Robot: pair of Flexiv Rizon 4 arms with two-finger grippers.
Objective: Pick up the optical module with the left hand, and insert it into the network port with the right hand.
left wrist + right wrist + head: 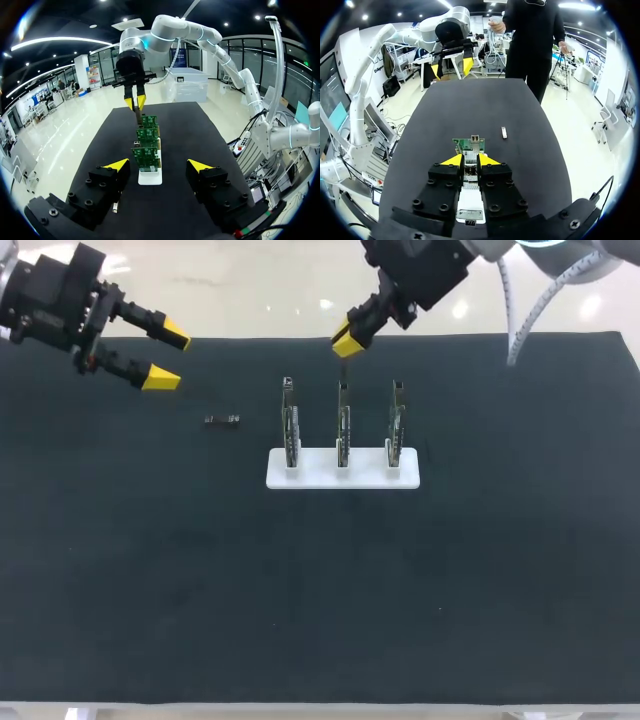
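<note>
Seen from above, the left gripper [168, 358] hangs over the far left corner of the table. Its two yellow-tipped fingers are spread wide, with nothing between them. The optical module [222, 420], a small dark sliver, lies flat on the black table [500, 590]. It is at about 5 o'clock from that gripper, near it but apart and outside the gap of the fingers. In the left wrist view the left gripper [159, 165] shows the same wide gap. There the optical module [115, 206] lies on the table beside the base of one finger, not between the two.

The right gripper [347, 342] hangs over the middle of the table's far edge. Its fingers are drawn together into a single yellow point, and a thin, dark grey piece is held between them, sticking out past the tips. From it the module lies at about 8 o'clock, well apart. In the right wrist view the right gripper [470, 160] shows only a narrow slit between its tips, and the optical module [504, 132] lies ahead of it and off to one side.

Three green circuit boards [343, 425] stand upright in a row in a white base [343, 472] at the table's middle. The right gripper is at 12 o'clock of the middle board, just past its top end. The module is at 9 o'clock of the board nearest it, close but not touching. In the right wrist view, the board just ahead of the fingers carries a network port [474, 138] on its upper edge.
</note>
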